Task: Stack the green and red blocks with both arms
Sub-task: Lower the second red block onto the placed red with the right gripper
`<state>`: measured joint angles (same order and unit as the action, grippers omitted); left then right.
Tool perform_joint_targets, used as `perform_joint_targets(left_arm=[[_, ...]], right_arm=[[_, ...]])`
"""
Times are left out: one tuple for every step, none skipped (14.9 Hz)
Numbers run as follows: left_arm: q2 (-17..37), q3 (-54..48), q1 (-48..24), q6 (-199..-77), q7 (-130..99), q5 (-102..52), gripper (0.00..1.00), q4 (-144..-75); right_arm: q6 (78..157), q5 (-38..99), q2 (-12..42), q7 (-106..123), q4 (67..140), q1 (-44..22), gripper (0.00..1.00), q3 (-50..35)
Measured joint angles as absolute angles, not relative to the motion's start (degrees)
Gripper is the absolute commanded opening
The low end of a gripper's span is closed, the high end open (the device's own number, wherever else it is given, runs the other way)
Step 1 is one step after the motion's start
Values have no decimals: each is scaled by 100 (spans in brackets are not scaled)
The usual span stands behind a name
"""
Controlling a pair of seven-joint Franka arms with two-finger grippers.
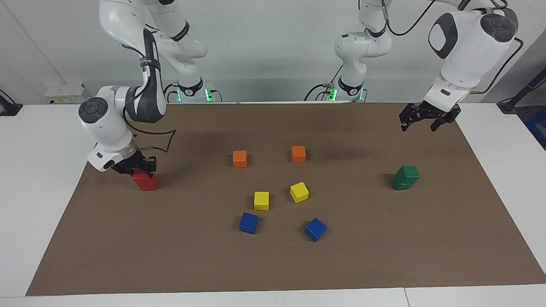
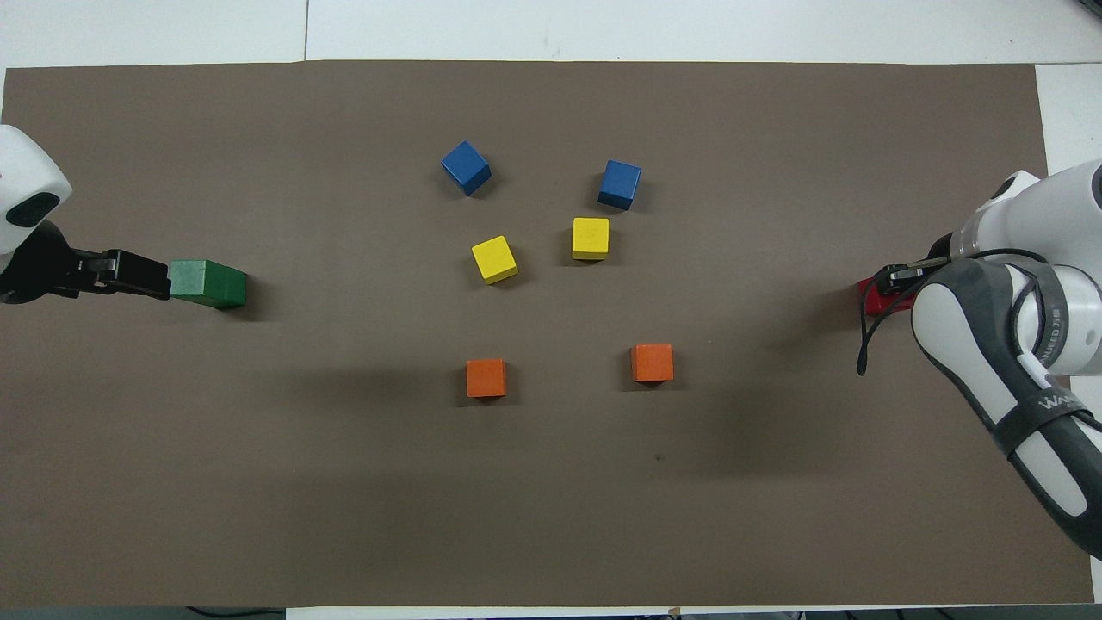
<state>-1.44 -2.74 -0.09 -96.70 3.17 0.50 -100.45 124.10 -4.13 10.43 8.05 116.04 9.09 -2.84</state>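
The right gripper [image 1: 138, 165] was down at the brown mat [image 1: 273, 264], at the right arm's end of the table, its fingers pressed together on a red block [image 1: 146, 181]. Only one red cube could be made out there; whether a second red cube sat beneath or inside the grip could not be told, since the wrist hid much of it from above. The grip looked like the hold needed to carry or seat that cube, judging by the task.

The left gripper [image 1: 428, 116] hung in the air with its fingers spread, holding nothing, right above the green stack [image 1: 405, 178]. That spread looked like a release already made: the two green cubes stood one on the other at the left arm's end, so the stack's long axis ran upright. The top cube sat slightly offset from the lower one.

Orange cubes [image 1: 239, 158], yellow cubes [image 1: 261, 200] and blue cubes [image 1: 248, 222] lay untouched mid-mat.
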Motion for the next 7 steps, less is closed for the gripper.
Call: perform_joint_targets(left_arm=[[-138,-264,-67,-9659,317,48,100,-10045],[-135,-257,-121,-9648,312,47,100,-10044],[-135,-257,-159,-9643,303,47,100,-10043],[-133,-250,-183,-9637,301,47,100,-10043],[-130,-246,-193,-9619,301,47,100,-10043],[-127,-245,-193,-9601,301,47,100,-10043],[-126,-241,-193,-9592,301,47,100,-10043]], right_arm=[[12410,-413,1041,804,11607,909,0,-284],[12410,-412,1038,803,11609,910,0,-284],[12410,-412,1036,802,11611,912,0,-284],[12410,-412,1036,802,11614,914,0,-284],[12410,-412,1036,801,11617,917,0,-283],[12410,-412,1035,801,11620,920,0,-283],[12410,-412,1035,801,11622,923,0,-281]])
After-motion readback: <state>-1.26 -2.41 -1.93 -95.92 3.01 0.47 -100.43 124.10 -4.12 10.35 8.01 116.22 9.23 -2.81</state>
